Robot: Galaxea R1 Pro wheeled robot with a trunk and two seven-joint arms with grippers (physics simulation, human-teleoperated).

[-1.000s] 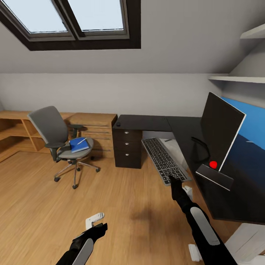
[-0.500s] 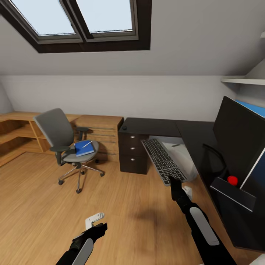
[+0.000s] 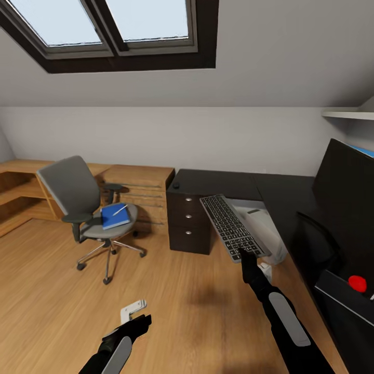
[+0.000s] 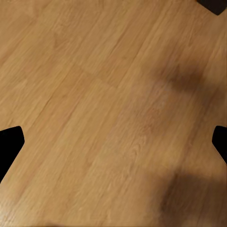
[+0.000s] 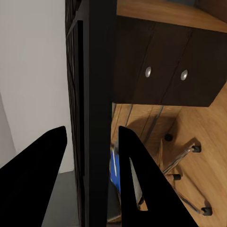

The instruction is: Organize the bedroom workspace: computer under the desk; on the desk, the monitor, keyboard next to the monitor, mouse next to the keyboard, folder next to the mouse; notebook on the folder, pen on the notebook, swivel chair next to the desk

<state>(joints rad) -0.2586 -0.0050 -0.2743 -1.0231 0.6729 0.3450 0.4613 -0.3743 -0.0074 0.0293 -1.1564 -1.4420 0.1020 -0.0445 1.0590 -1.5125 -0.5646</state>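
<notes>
Down low in the head view, the left gripper (image 3: 136, 315) hangs over bare wooden floor (image 3: 171, 306), its black fingers parted and holding nothing; the left wrist view agrees, with dark fingertips (image 4: 10, 144) at opposite edges and floorboards (image 4: 109, 94) between them. Up from there, the right gripper (image 3: 247, 255) is clamped on the near end of the keyboard (image 3: 231, 226), which is held in the air, sloping up and away, in front of the desk (image 3: 228, 183). The right wrist view looks along the keyboard's (image 5: 92, 109) thin dark edge pinched between the two fingers (image 5: 40, 175). At the right, the monitor (image 3: 345, 192) stands on the black desktop, with a red dot (image 3: 357, 283) at its foot. Further back, the mouse (image 3: 176, 185) sits on the desk's far left corner, above the drawer unit (image 3: 189, 221). Off to the left, well apart from the desk, stands the swivel chair (image 3: 85, 210) with the blue folder (image 3: 114, 216) on its seat and the pen (image 3: 120, 210) lying across the folder. Behind it, wooden cabinets (image 3: 137, 187) line the wall, beneath skylights (image 3: 104, 26).
</notes>
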